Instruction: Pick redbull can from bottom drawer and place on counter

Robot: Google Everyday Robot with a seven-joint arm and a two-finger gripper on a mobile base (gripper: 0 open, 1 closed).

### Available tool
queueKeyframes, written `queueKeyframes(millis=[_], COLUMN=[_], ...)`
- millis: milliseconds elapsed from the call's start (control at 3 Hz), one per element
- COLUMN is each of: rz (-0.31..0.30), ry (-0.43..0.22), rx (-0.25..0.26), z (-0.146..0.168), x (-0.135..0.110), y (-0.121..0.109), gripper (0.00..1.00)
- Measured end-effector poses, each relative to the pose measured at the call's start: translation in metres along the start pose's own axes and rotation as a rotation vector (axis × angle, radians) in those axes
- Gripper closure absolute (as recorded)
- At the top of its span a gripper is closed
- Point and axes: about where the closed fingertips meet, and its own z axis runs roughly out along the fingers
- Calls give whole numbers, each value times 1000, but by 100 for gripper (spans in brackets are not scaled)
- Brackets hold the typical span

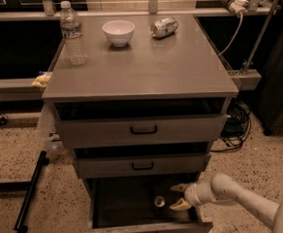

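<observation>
Speckled floor (pixel 15 149), dim light; grey metal cabinet with three drawers in mid-frame. On the counter (pixel 146 67), along the far edge: a water bottle (pixel 73 33) upright at left, a white bowl (pixel 118 32) near the middle, and a dented silver can (pixel 164 27) lying on its side to the right. Both upper drawers (pixel 144 129) are pulled out a little, each with a black handle. Bottom drawer (pixel 122 205) is open, its interior dark. The redbull can (pixel 159 201) stands upright inside, silver top showing, toward the right half. The pale arm (pixel 238 193) enters from the lower right. The gripper (pixel 179 196) is inside the bottom drawer, pointing left, fingers (pixel 179 187) spread apart. The can sits just beyond the fingertips, not between them. Cables (pixel 236 125) are bundled on the floor to the cabinet's right.
</observation>
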Motion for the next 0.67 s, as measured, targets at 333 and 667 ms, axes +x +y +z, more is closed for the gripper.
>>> queueKeyframes(millis=[333, 667], rz=[0, -2], ry=[-14, -39], rx=[-8, -4], z=[7, 18], x=[-1, -2], y=[-2, -6], gripper=[8, 9])
